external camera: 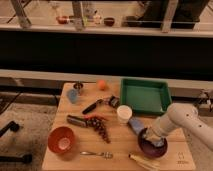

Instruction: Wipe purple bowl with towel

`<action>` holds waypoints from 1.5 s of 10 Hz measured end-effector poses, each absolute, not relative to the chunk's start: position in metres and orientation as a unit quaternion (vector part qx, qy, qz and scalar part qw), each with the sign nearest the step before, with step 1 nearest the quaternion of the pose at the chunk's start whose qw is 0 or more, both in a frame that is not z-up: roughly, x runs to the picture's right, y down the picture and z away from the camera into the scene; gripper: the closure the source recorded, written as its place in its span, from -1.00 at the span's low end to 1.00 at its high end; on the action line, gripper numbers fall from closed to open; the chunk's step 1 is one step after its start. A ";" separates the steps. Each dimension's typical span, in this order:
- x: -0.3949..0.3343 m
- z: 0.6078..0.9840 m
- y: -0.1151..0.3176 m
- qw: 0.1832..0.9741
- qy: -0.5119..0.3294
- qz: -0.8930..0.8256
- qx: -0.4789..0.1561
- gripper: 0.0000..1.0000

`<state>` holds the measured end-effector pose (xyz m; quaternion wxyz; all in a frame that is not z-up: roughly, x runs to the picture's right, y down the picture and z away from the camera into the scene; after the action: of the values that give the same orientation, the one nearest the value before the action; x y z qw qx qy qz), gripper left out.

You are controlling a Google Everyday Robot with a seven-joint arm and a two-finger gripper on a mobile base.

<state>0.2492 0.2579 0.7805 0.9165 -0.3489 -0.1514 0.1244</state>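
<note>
Camera view shows the purple bowl [150, 149] on the wooden table [120, 145], just in front of the green tray [145, 95]; the gripper [151, 135] dips into it beside a pale-blue towel [137, 126], its grip state impossible to tell

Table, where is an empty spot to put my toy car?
The green tray looks empty. Bare wood lies between the grapes, the spoon and the purple bowl. Another bare patch sits on the left edge between the blue cup and the red bowl. It is crowded by the purple bowl, where the hand is.
</note>
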 end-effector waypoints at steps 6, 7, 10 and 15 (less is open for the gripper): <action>0.262 0.764 0.264 0.918 -0.158 0.118 -0.344 1.00; 0.261 0.760 0.268 0.918 -0.160 0.112 -0.346 1.00; 0.254 0.751 0.277 0.917 -0.168 0.091 -0.349 1.00; 0.237 0.731 0.281 0.917 -0.189 0.058 -0.347 1.00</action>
<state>0.2366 0.2809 0.7306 0.9170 -0.3465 -0.1888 0.0577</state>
